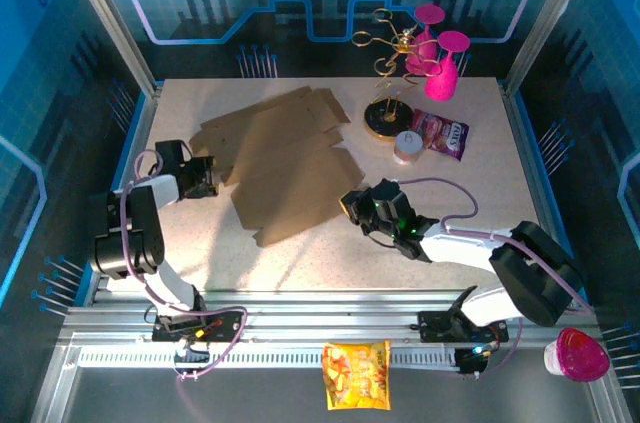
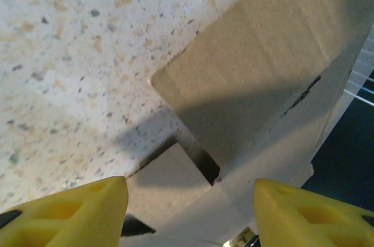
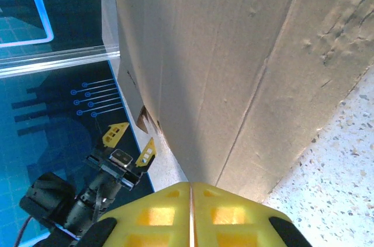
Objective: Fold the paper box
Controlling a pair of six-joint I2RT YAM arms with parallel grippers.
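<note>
The paper box [image 1: 280,161] is a plain brown corrugated sheet, die-cut and unprinted, lying opened out flat on the left-centre of the pale speckled surface [image 1: 470,193]. Its outline is irregular, with flaps and tabs stepping out along the far and left edges and crease lines across the panels. In the left wrist view a square flap and a smaller tab meet at a dark slot cut. In the right wrist view the board shows small dents and a long fold line.

The left hand [image 1: 208,181] sits at the sheet's left edge with its yellow fingers [image 2: 76,212] spread wide, gripping nothing. The right hand [image 1: 347,203] is at the near right edge, its fingers pressed together with the tips above the cardboard.

Beyond the sheet, far right, stand a gold rack [image 1: 390,63] with pink glasses [image 1: 440,58], a small white-lidded tub [image 1: 407,147] and a snack packet [image 1: 442,133]. A yellow snack bag [image 1: 357,375] lies on the near rail.
</note>
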